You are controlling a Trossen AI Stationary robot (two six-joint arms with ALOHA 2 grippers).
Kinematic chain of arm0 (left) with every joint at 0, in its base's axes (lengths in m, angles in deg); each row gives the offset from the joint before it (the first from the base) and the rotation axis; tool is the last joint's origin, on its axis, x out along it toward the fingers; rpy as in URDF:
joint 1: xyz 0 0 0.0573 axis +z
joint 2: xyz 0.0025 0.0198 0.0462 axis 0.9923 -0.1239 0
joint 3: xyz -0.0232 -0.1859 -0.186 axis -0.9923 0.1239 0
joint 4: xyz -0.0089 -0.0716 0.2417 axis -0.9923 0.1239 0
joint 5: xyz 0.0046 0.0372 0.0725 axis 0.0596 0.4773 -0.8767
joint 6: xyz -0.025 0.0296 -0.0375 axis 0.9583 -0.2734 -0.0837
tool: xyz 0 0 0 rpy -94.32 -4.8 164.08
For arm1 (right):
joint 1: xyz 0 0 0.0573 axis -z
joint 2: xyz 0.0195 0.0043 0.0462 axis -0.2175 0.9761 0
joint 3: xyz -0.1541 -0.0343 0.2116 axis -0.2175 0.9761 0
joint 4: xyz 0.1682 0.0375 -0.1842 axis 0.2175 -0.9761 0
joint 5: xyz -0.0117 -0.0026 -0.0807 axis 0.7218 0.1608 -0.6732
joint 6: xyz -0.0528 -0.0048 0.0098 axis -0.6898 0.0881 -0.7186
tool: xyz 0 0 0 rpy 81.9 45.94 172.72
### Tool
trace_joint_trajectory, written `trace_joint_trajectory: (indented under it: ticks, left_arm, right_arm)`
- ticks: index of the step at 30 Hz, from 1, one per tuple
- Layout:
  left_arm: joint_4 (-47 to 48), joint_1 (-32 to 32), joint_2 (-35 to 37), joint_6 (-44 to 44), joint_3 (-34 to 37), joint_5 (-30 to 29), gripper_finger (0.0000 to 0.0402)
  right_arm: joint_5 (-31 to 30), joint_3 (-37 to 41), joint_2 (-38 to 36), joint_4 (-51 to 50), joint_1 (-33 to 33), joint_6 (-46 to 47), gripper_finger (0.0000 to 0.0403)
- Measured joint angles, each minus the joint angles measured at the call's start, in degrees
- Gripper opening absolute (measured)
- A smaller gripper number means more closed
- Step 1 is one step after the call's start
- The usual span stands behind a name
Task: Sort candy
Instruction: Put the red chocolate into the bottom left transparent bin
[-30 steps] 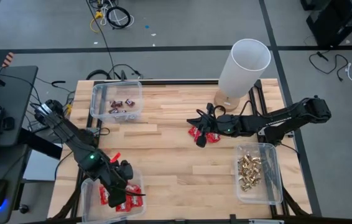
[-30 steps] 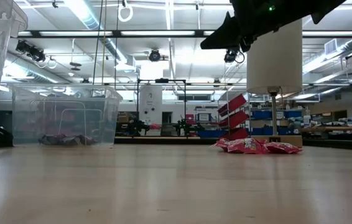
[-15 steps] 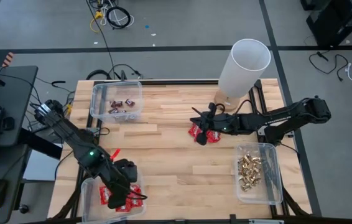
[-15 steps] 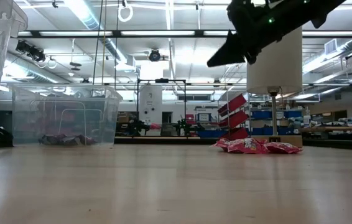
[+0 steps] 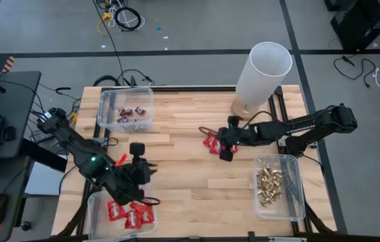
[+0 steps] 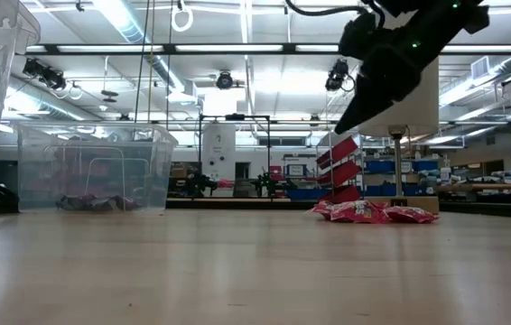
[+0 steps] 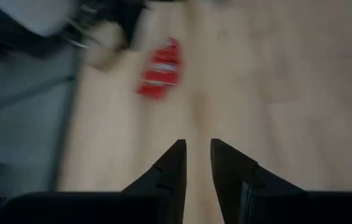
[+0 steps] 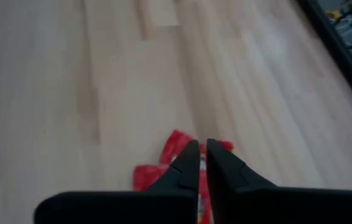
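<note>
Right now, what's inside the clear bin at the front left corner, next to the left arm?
The front-left bin holds a few red packets lying loose on its floor. The left gripper is above the table beside the bin, empty. The arm covers part of the bin, so more may be hidden.

White cylinder (image 5: pixel 262 72) on wooden table (image 5: pixel 183 175) (three clear bins (image 5: pixel 125 109))

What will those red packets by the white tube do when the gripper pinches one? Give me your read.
The red packets lie flat in a small overlapping pile, so they probably won't roll, though a pinch may drag a neighbour along. Their wrappers look thin and crinkly in the low view, so likely light and floppy. Possibly slippery under the right gripper.
</note>
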Motion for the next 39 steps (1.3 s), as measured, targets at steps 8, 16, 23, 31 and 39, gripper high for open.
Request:
trace_joint_trajectory:
  ticks: [8,16,23,31,39]
  left_arm:
    - [0.9,1.3,0.0,-8.9,0.0,-12.9,0.0074]
    - [3.2,4.2,0.0,-9.6,2.2,-15.5,0.0074]
    - [4.5,5.9,0.1,-6.8,6.4,-17.0,0.0074]
    - [5.3,6.4,0.9,-1.9,9.1,-20.0,0.0074]
    - [5.5,6.3,0.9,0.7,9.2,-20.0,0.0074]
  right_arm:
    - [-1.2,0.0,4.5,0.7,-5.4,1.4,0.0065]
    - [-5.4,0.0,12.2,1.2,-7.1,5.8,0.0097]
    - [-5.0,0.0,17.5,0.4,-7.4,8.9,0.0103]
    - [-5.3,-0.1,22.0,0.7,-7.4,11.4,0.0103]
    - [-4.2,-0.1,22.4,0.8,-7.0,12.0,0.0093]
